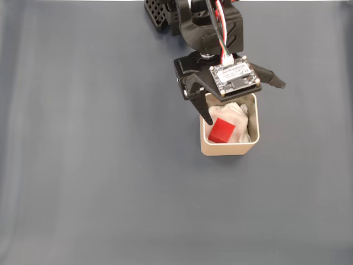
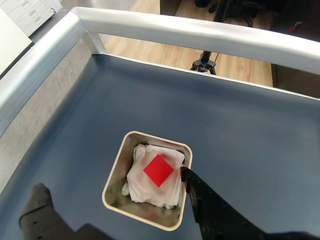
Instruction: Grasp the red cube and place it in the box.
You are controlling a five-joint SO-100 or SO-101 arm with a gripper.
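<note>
A: Start at the left of the fixed view. What sits there?

B: Bare dark bench (image 1: 83, 165), well away from the claw. Moving right, the claw (image 1: 242, 102) hangs over the far edge of the box (image 1: 229, 149), one black finger pointing down at the box's left wall, the other splayed out to the right.

A: So the claw is wide?

B: Spread wide and holding nothing. In the wrist view the claw (image 2: 112, 192) has one fingertip low at the left and the other by the box's (image 2: 112, 187) right wall, with the box between and just ahead of them.

A: And the red cube?

B: The red cube (image 1: 222, 131) lies inside the box, just below the claw's tips, resting on the white padding (image 1: 240, 113). In the wrist view the red cube (image 2: 158, 170) sits cornerwise on the white padding (image 2: 150, 192), apart from both fingers.

A: Then the placing looks done?

B: I'd judge so: cube in the box, claw free of it.

A: If it had to be gripped again, how would it handle?

B: Likely light and stiff, with plain matte faces that shouldn't slip. Take it across two opposite flat faces, not the corners. The padding looks soft and may let it tilt, and the thin box walls leave the fingers little room.
</note>
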